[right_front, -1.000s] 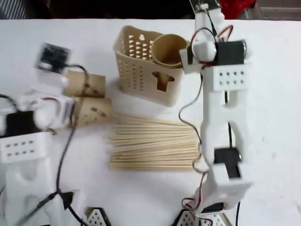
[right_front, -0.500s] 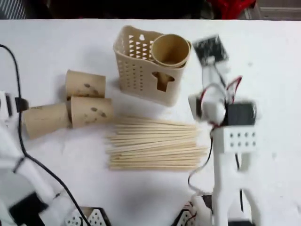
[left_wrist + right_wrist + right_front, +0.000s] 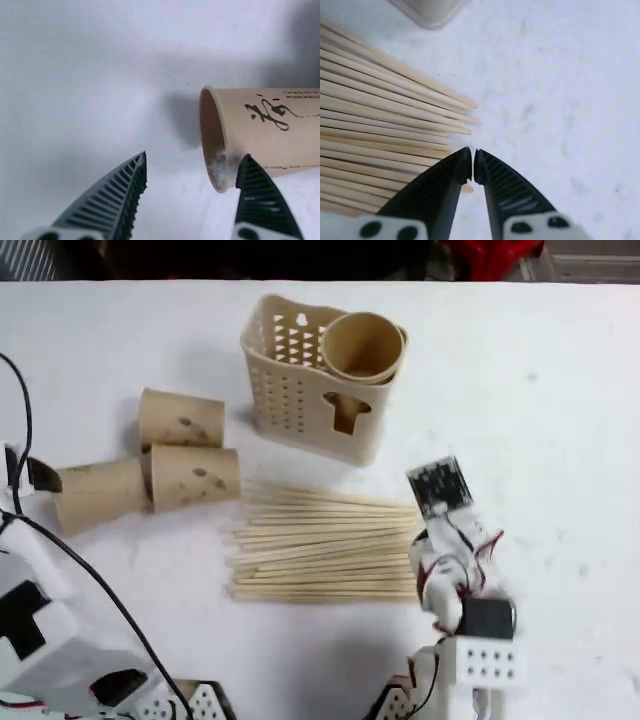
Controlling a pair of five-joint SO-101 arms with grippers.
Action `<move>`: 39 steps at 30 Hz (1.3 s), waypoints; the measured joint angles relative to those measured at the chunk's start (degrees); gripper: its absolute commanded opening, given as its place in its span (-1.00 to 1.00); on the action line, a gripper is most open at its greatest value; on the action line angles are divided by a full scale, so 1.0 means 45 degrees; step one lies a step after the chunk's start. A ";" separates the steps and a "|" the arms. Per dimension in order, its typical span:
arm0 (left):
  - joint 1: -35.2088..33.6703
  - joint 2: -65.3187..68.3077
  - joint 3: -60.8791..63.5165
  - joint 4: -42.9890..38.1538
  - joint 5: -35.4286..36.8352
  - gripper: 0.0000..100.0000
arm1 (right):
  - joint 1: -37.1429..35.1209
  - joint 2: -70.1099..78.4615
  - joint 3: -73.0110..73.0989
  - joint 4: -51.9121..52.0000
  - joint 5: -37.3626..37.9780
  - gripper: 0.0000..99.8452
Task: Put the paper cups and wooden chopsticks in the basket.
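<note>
A beige perforated basket point(image 3: 310, 390) stands at the back of the table with one paper cup point(image 3: 362, 345) upright inside it. Three more paper cups lie on their sides to its left point(image 3: 180, 418), point(image 3: 195, 477), point(image 3: 97, 493). A pile of wooden chopsticks point(image 3: 325, 545) lies in front of the basket. My left gripper point(image 3: 194, 157) is open just in front of the open mouth of a lying cup point(image 3: 260, 130), one fingertip point(image 3: 248, 170) close to its rim. My right gripper point(image 3: 471, 152) is shut and empty over the right ends of the chopsticks point(image 3: 385, 130).
The white table point(image 3: 560, 390) is bare to the right of the basket. The right arm point(image 3: 465, 620) stands at the front edge by the chopstick ends, the left arm point(image 3: 35, 630) in the front left corner. A basket corner point(image 3: 427, 10) shows beyond the chopsticks.
The right arm has drawn back from the basket toward the front, down to the chopsticks' right ends. The left arm has moved from over the lying cups to the mouth of the leftmost one.
</note>
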 measured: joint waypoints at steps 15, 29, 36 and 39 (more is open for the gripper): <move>0.1524 0.0977 -0.0137 -0.0430 0.0469 -0.42 | 0.0274 -0.5411 0.3399 0.0000 0.0039 -0.96; 0.3927 0.1094 -0.0137 -0.0430 0.1114 -0.42 | 0.0293 -0.5548 0.3516 -0.0039 0.0039 -0.96; 0.5197 0.1094 -0.0234 -0.0430 0.1446 -0.42 | 0.0293 -0.5587 0.3516 -0.0039 0.0039 -0.96; 0.5705 0.1094 -0.0957 0.0274 0.1426 -0.42 | 0.0293 -0.5587 0.3516 -0.0039 0.0039 -0.96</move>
